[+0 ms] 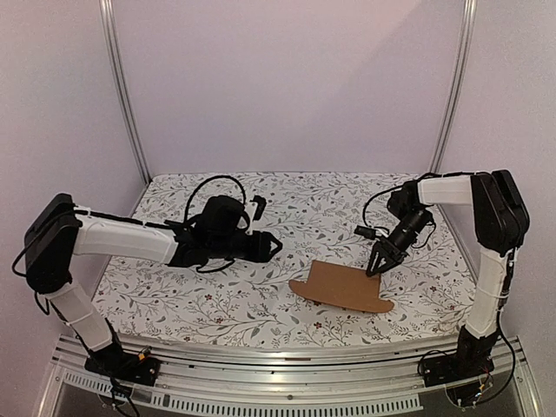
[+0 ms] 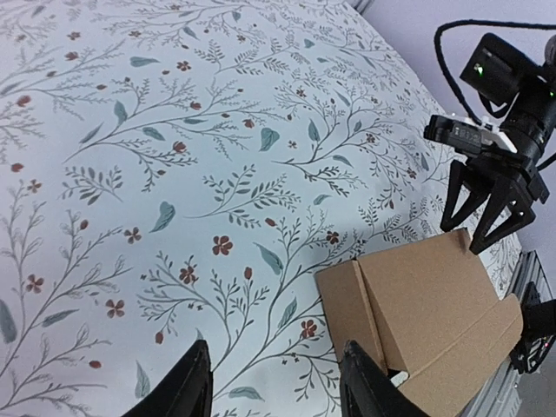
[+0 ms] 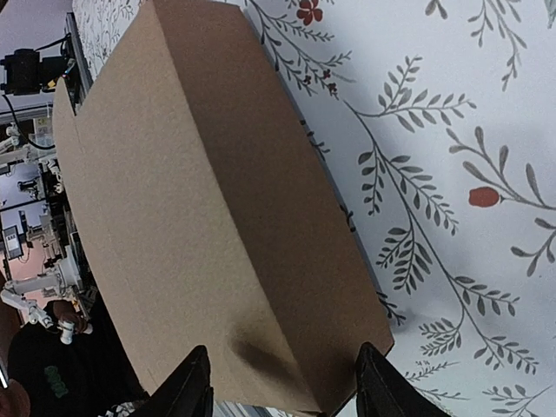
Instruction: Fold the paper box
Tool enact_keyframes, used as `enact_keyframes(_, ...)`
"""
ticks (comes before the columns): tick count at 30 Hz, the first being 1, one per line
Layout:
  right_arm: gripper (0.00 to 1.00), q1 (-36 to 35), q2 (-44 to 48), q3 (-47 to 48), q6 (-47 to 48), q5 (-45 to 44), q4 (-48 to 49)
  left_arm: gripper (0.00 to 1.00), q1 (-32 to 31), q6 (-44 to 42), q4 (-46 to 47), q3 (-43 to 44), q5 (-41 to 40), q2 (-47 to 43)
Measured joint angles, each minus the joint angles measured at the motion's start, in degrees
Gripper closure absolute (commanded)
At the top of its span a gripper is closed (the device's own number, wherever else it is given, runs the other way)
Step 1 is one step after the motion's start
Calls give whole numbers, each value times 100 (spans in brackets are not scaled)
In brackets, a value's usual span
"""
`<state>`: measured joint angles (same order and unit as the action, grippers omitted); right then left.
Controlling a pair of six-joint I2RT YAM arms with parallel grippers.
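Lying flat on the flowered tablecloth (image 1: 217, 287) toward the front right, the paper box (image 1: 341, 287) has the right gripper (image 1: 380, 265) poised spread-open just over its far edge, while the left gripper (image 1: 276, 246), also released, hangs well apart to its left.

left gripper (image 1: 274, 247) stretched inward, jaws apart, right gripper (image 1: 376, 270) angled downward, jaws apart
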<state>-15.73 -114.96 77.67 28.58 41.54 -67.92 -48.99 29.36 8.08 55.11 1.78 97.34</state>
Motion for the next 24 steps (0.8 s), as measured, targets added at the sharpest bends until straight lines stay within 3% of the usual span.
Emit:
enact_keyframes(5,42,0,645,-164,-72,-575,-61,47,-448,986,105,-1180,-1012,-1384)
enact_keyframes(9,42,-11,1207,-4,-122,-1043,55,47,-1353,2194,79,-1241,-1749,-1777)
enact_keyframes(15,43,-111,1180,511,-173,-1316,391,44,-2201,4371,728,-1263,-2098,-1274)
enact_keyframes(22,43,-219,979,468,-286,-1340,590,43,-2490,5803,1357,-1178,-2083,-568)
enact_keyframes(24,43,-273,981,407,-289,-1342,627,48,-2511,6144,1777,-1069,-1937,-107)
